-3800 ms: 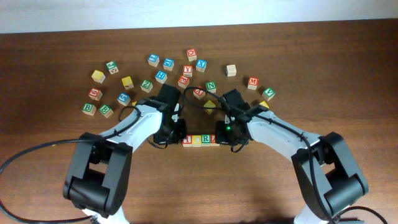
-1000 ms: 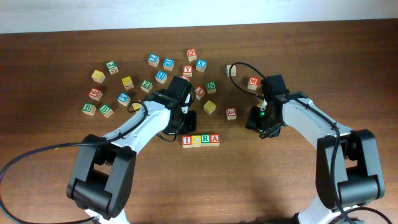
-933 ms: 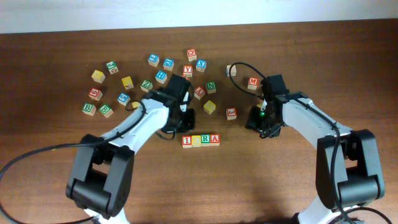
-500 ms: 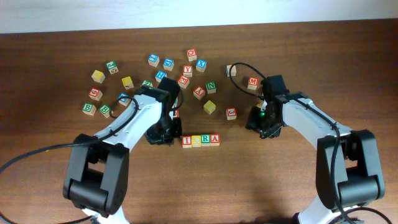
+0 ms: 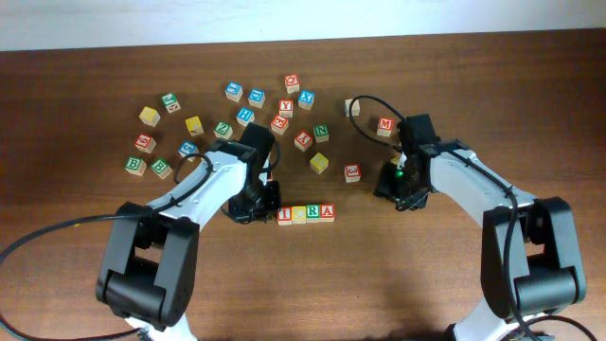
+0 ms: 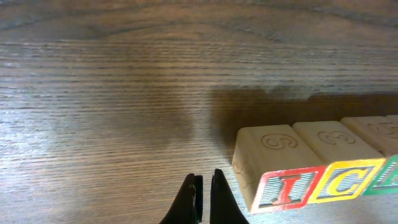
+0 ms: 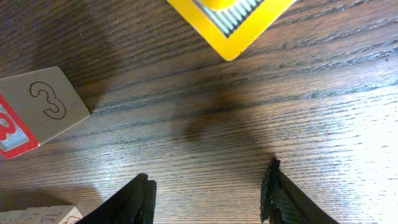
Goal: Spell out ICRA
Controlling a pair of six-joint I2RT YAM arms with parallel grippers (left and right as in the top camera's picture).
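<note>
Four wooden cubes lie in a tight row on the table and read I, C, R, A. My left gripper sits low at the row's left end, shut and empty. In the left wrist view its jaws are pressed together just left of the red I cube, a small gap apart from it, with the yellow C beside that. My right gripper hangs open to the right of the row, its jaws over bare wood.
Several loose letter cubes are scattered behind the row, among them a yellow cube and a red 3 cube. The right wrist view shows the 3 cube at left and a yellow cube at the top edge.
My left gripper has swung from behind the row down to its left end, beside the I cube. The right arm has moved away to the right, and the four cubes have not moved.
</note>
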